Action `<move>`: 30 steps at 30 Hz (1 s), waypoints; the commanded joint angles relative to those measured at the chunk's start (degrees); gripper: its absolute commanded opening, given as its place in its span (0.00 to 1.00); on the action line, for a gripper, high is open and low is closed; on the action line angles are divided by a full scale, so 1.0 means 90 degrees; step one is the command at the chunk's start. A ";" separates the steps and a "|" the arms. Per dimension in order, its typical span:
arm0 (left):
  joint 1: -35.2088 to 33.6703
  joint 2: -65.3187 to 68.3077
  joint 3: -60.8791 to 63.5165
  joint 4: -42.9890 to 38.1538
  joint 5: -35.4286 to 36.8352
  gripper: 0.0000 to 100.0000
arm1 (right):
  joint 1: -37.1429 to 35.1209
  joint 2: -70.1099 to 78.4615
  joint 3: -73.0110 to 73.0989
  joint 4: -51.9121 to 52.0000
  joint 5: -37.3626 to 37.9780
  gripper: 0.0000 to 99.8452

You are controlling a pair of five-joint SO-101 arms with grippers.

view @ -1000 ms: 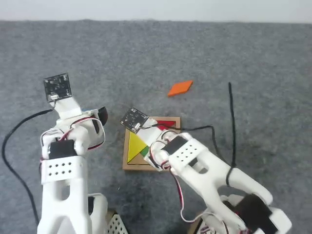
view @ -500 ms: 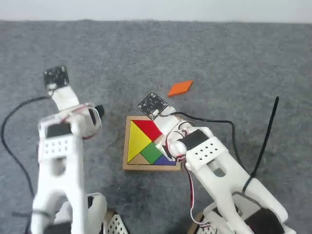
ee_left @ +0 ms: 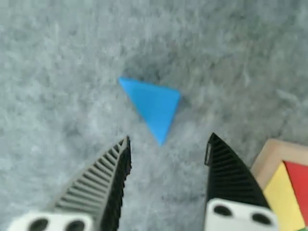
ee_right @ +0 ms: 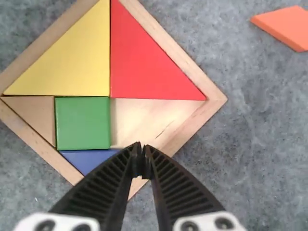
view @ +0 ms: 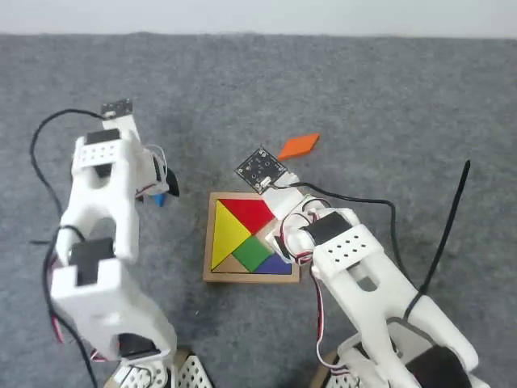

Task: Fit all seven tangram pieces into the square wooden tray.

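Above the blue triangle [ee_left: 152, 107], the left gripper [ee_left: 168, 138] gapes wide, empty; the right gripper [ee_right: 142, 147], over the tray [ee_right: 215, 101], is pinched closed on nothing.

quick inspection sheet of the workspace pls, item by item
surface: grey carpet, flat.
job's things: square wooden tray holds a yellow triangle, red triangle, green square and dark blue piece; bare wood shows in places. A light blue triangle and an orange parallelogram lie loose on the carpet, outside the tray.
clutter: nothing seen.
grippers: left gripper open above the light blue triangle; right gripper shut, over the tray, holding nothing.
cables: black cables loop off both arms.
surroundings: pale wall strip beyond the carpet.
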 commanded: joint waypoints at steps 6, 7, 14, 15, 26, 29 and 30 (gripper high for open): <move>-0.0068 0.1368 -0.2007 0.1026 0.0195 0.24 | 0.0073 -0.0249 -0.0156 0.0054 -0.0078 0.01; -0.0127 0.1514 -0.2154 0.1045 0.0352 0.24 | 0.0073 -0.0249 -0.0156 0.0054 -0.0078 0.01; -0.0889 0.1836 -0.3609 0.1631 0.0908 0.24 | 0.0073 -0.0249 -0.0147 0.0063 -0.0078 0.01; -0.0987 0.1875 -0.3853 0.1719 0.0918 0.24 | 0.0073 -0.0249 -0.0147 0.0063 -0.0078 0.01; -0.0928 0.2374 -0.4127 0.1094 0.0869 0.04 | 0.0073 -0.0249 -0.0147 0.0063 -0.0078 0.01; -0.0889 0.2735 -0.4147 0.0918 0.0840 0.01 | 0.0083 -0.0249 -0.0147 0.0063 -0.0078 0.01; -0.0860 0.2823 -0.4147 0.0889 0.0703 0.01 | 0.0083 -0.0249 -0.0147 0.0063 -0.0078 0.01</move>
